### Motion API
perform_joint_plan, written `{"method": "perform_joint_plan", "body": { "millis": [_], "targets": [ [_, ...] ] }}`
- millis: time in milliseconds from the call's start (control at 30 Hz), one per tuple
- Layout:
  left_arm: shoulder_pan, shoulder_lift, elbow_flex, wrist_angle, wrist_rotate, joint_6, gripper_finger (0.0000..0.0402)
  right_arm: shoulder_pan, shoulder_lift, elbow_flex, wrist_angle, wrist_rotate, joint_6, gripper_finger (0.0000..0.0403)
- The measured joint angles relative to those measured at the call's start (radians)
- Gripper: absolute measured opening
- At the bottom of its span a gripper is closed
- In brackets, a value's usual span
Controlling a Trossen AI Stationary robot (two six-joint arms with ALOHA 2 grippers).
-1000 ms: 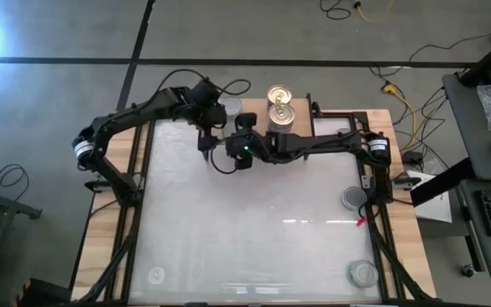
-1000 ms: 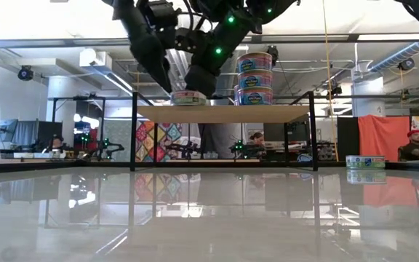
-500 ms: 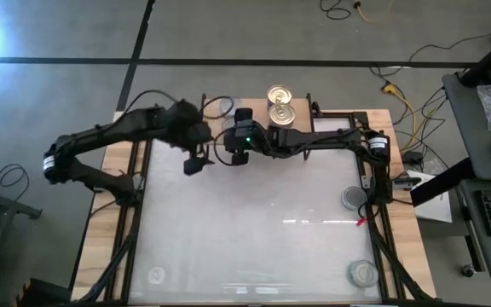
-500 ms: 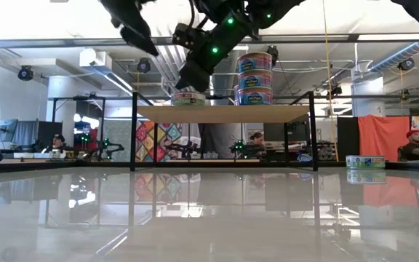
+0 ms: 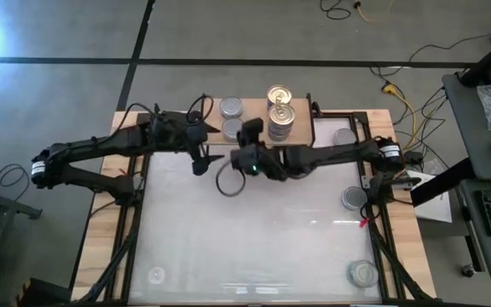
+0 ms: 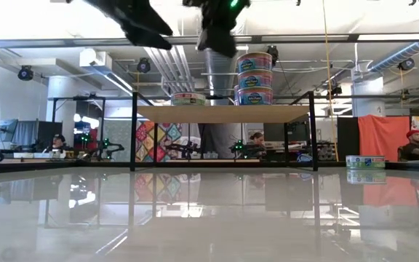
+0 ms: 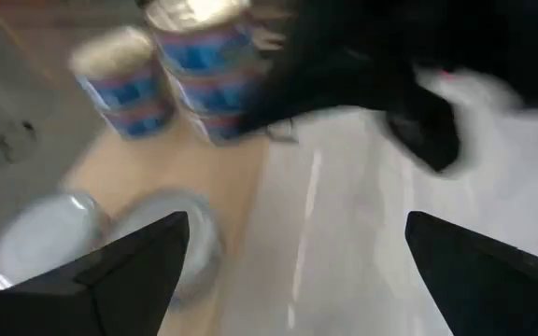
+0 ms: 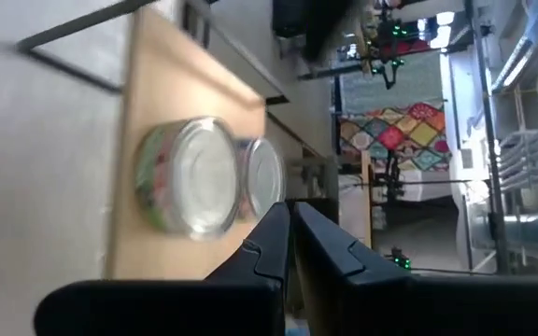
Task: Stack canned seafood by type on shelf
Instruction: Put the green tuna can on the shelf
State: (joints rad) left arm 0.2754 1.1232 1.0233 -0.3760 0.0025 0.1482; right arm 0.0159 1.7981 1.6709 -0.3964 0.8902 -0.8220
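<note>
The shelf (image 5: 254, 128) stands at the table's far edge. On its left part two silver-topped tins (image 5: 231, 107) (image 5: 231, 128) sit side by side; the right wrist view shows them too (image 8: 194, 177). Right of them stand two stacks of gold-topped tins (image 5: 279, 94) (image 5: 280, 115), one stack showing in the low view (image 6: 254, 76). My left gripper (image 5: 200, 162) hangs open above the table, near of the shelf's left end; its fingers (image 7: 134, 271) are spread wide. My right gripper (image 5: 251, 130) is shut (image 8: 290, 233) and hovers high over the shelf's middle (image 6: 220, 33), touching nothing.
Loose silver tins (image 5: 343, 136) lie on the table by the right edge (image 5: 353, 199), at the near right corner (image 5: 363, 274) and right of the shelf. The two arms almost meet near the shelf. A cable loop (image 5: 228, 181) hangs under the right wrist.
Both grippers have risen from the silver tin at the shelf's left end. The left gripper has drawn back a little toward the table's near side. The right gripper has lifted high. The tins on the shelf have stayed put.
</note>
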Motion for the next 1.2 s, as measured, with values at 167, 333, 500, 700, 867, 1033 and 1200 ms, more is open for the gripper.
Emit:
{"method": "perform_joint_plan", "body": {
  "millis": [167,333,500,700,867,1033,1200],
  "targets": [
    [0.065,0.091,-0.005,0.115,-0.018,-0.009,0.0374,0.099,-0.089,0.011,-0.171,0.028,0.166,0.0013],
    [0.123,0.227,0.059,0.120,-0.021,-0.030,0.0329,0.165,-0.147,0.011,-0.242,0.026,0.325,0.0013],
    [0.151,0.311,0.135,0.081,-0.060,-0.065,0.0241,0.204,-0.171,0.011,-0.295,0.027,0.412,0.0013],
    [0.156,0.368,0.211,-0.001,-0.117,-0.118,0.0096,0.214,-0.162,0.011,-0.339,0.027,0.461,0.0013],
    [0.165,0.394,0.205,-0.010,-0.118,-0.136,0.0008,0.214,-0.161,0.011,-0.357,0.027,0.492,0.0013],
    [0.186,0.395,0.191,-0.045,-0.126,-0.154,0.0023,0.223,-0.162,0.011,-0.381,0.027,0.517,0.0013],
    [0.188,0.395,0.191,-0.071,-0.125,-0.154,0.0010,0.237,-0.165,0.011,-0.412,0.027,0.540,0.0013]
  ]
}}
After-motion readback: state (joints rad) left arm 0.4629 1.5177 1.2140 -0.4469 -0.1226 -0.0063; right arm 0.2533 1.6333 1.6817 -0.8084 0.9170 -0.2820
